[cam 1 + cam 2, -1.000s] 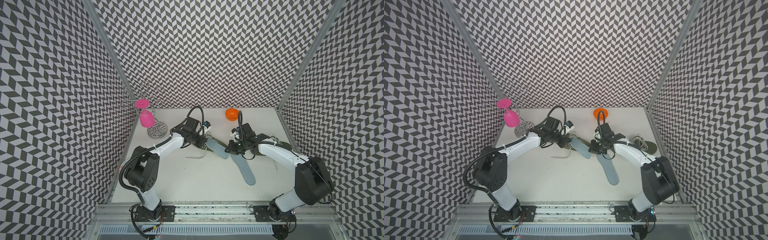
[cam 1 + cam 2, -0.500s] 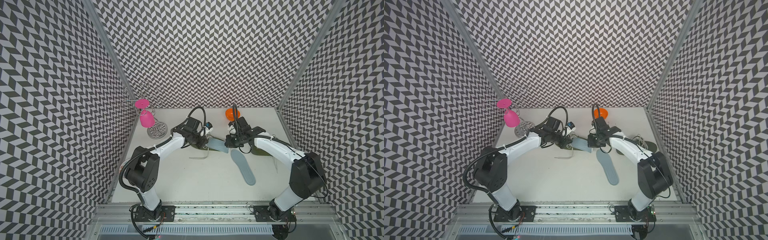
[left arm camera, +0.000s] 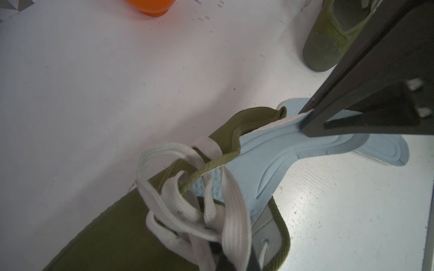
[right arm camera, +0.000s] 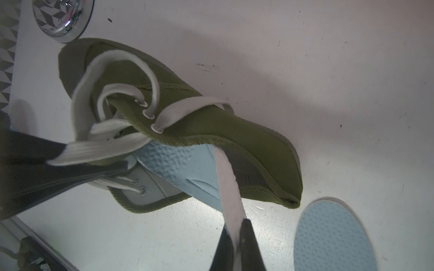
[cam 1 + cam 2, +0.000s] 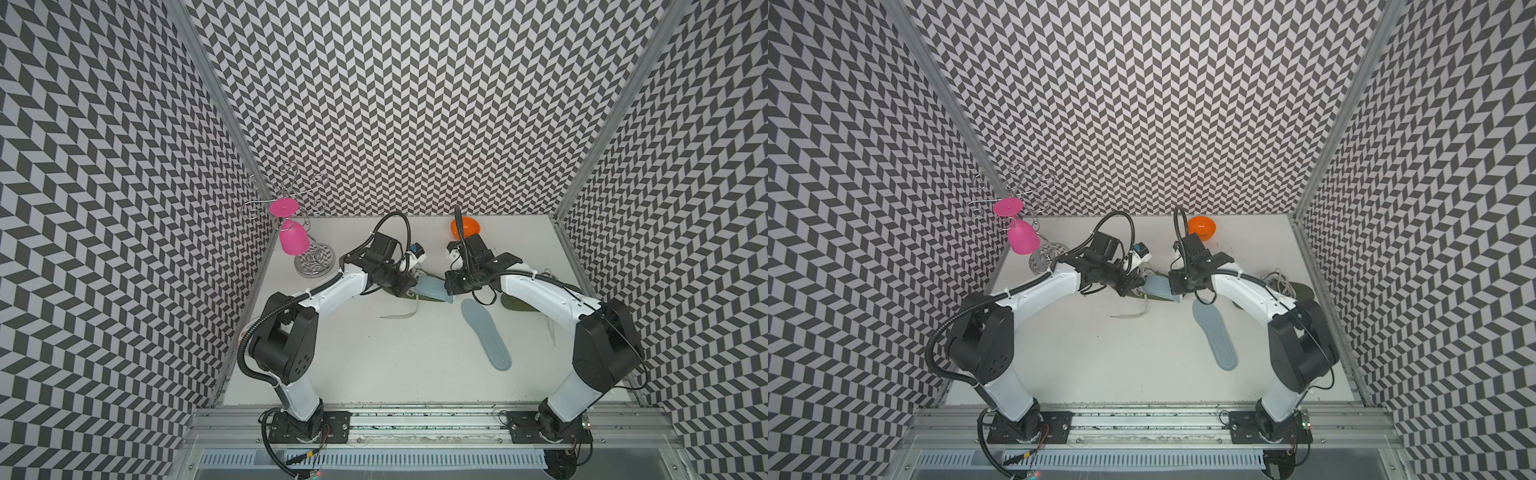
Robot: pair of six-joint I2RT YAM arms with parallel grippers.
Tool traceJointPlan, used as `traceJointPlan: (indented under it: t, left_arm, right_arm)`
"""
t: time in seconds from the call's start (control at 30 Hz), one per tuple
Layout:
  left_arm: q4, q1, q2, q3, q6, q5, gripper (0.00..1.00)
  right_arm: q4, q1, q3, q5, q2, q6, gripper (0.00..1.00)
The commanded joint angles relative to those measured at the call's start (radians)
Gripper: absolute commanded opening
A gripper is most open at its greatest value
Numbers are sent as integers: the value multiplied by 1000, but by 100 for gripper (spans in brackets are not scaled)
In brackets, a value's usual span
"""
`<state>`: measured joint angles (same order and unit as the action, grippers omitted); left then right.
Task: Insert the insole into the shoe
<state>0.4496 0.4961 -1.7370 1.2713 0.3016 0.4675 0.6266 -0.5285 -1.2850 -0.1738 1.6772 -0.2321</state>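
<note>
**Grippers.** The right gripper (image 4: 236, 226) is clamped on the heel end of the insole (image 4: 178, 169), which is gripped edge-on between the closed jaws. The left gripper (image 5: 406, 287) is closed on the shoe (image 4: 211, 126) at the lace and eyelet edge. The wrist views suggest the opening is being held apart there, though the exact bite among the laces cannot be told.

**Position of the insole.** The insole is partly inserted. Its textured forepart lies inside the opening, under the laces. Its rear part projects past the collar and is twisted where it is gripped. The shoe lies on the table (image 5: 374, 365) between the two grippers.

**Governing relation.** The insole's long axis runs from the right gripper towards the shoe's toe, which points away towards the left arm's side. That axis is judged roughly in line with the shoe's own. The free length of the insole is in the right gripper, so the remaining push is judged to fall to that arm, along the axis and into the toe, with the shoe braced by the left.

**Risk.** The twist may cause the heel end to catch on the collar, and buckling under the laces is possible.

**Other items.** A spare insole (image 5: 484, 332) and a second shoe (image 5: 515, 301) lie apart on the right arm's side.
</note>
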Motion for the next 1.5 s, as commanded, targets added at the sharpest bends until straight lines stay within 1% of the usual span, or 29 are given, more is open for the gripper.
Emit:
traceJointPlan:
  t: [0.0,0.2,0.27,0.33,0.43,0.47,0.53,0.57,0.63,0.73,0.9,1.0,1.13,1.47]
  left_arm:
    - [-49,-8,33,19,21,158,1]
    - [-28,-14,31,21,57,184,2]
    - [-30,-15,33,21,61,190,2]
    - [-30,-21,34,19,59,212,2]
    - [-72,-28,54,-10,42,212,2]
    - [-80,-33,56,-19,41,198,2]
    - [-69,-43,49,-20,45,166,1]
    - [-59,-47,42,-16,47,162,1]
    - [-74,-49,36,-23,37,170,1]
    - [-120,-48,30,-40,12,184,1]
    - [-127,-52,22,-48,19,175,1]
    - [-137,-60,9,-55,6,160,1]
    - [-150,-72,-5,-55,-17,115,1]
    - [-168,-73,-16,-52,-64,-1,0]
  right_arm:
    - [-150,-19,-41,-55,4,60,1]
    - [-186,-27,-31,-155,-28,97,1]
    - [-181,-27,-27,-213,-19,104,1]
    - [-185,-26,-13,-212,-10,93,1]
    - [-211,-4,7,-266,-10,75,1]
    - [-213,10,8,-243,-14,61,1]
    - [-195,45,-6,-141,-6,25,1]
    - [-181,66,-25,-127,9,28,1]
    - [-176,82,-68,-177,49,39,1]
    - [-231,64,-79,-221,90,18,3]
    - [-226,56,-97,-165,153,33,7]
    - [-268,56,-64,-157,133,19,15]
    - [-276,57,-7,-129,88,-11,31]
    - [-258,84,92,-40,-20,-51,46]
